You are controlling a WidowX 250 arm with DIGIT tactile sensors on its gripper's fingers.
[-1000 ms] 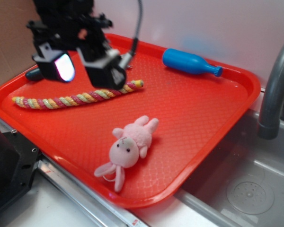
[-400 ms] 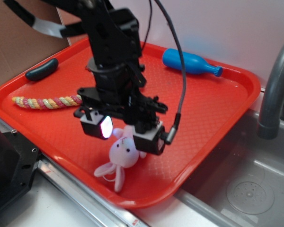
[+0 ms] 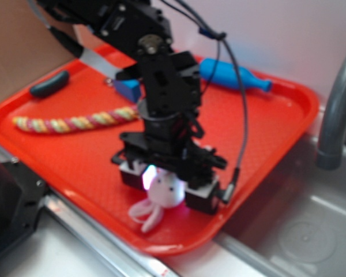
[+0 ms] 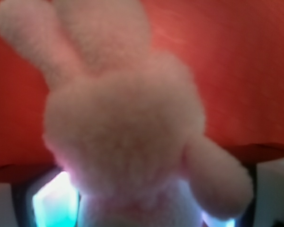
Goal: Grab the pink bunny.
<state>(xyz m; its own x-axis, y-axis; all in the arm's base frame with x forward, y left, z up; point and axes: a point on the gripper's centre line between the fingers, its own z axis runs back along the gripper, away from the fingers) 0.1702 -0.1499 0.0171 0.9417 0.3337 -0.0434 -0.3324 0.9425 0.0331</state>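
Observation:
The pink bunny (image 3: 161,193) lies near the front edge of the red tray (image 3: 277,150), with its ears (image 3: 147,213) pointing toward that edge. My gripper (image 3: 166,187) is lowered over it, one finger on each side of the head, and stands open. In the wrist view the bunny (image 4: 123,127) fills most of the frame, blurred and very close. Lit finger pads (image 4: 54,203) show at the bottom corners on both sides of it. The arm hides the bunny's body in the exterior view.
A striped multicolour rope (image 3: 75,122) lies on the tray's left part. A blue bottle (image 3: 236,78) lies at the back and a dark oblong object (image 3: 49,83) at the far left. A sink (image 3: 300,231) and grey faucet (image 3: 334,115) are to the right.
The arm has swung from the tray's back left to the bunny and dropped lower, so the fingers now straddle its head. The bunny has shifted a little to the right.

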